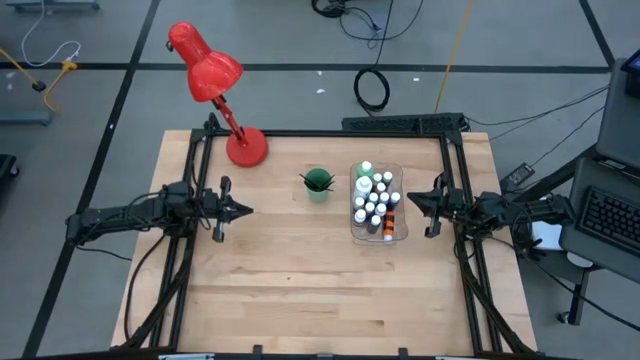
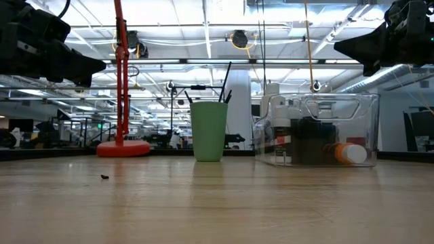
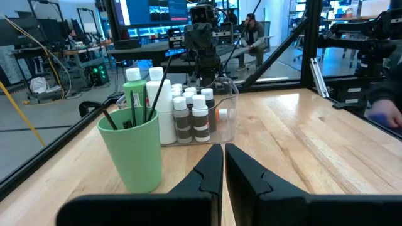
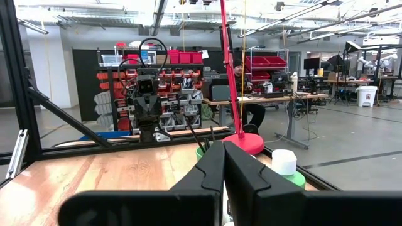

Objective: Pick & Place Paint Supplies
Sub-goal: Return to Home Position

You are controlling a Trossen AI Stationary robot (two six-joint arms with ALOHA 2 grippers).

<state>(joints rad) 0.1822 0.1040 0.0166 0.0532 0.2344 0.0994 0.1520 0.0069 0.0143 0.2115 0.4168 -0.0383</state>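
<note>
Small white-capped paint bottles [image 1: 375, 198] stand packed in a clear plastic bin [image 1: 399, 236] right of the table's middle. A white-capped green bottle and a taller white one [image 3: 151, 94] stand at its far end, and a white-capped orange one [image 2: 346, 153] lies at its near end. Thin dark brushes [image 3: 152, 88] stand in a green cup [image 1: 318, 184] left of the bin. My left gripper [image 1: 245, 210] hovers shut at the table's left, pointing level toward the cup. My right gripper [image 1: 410, 197] hovers shut at the table's right, close beside the bin. Neither holds anything.
A red desk lamp [image 1: 215, 85] stands with its round base [image 1: 247, 148] at the table's far left. A black frame [image 1: 320, 133] rims the far and side edges. Bare wood [image 1: 320, 290] spreads across the near half. A dark speck [image 2: 104, 177] lies near the front.
</note>
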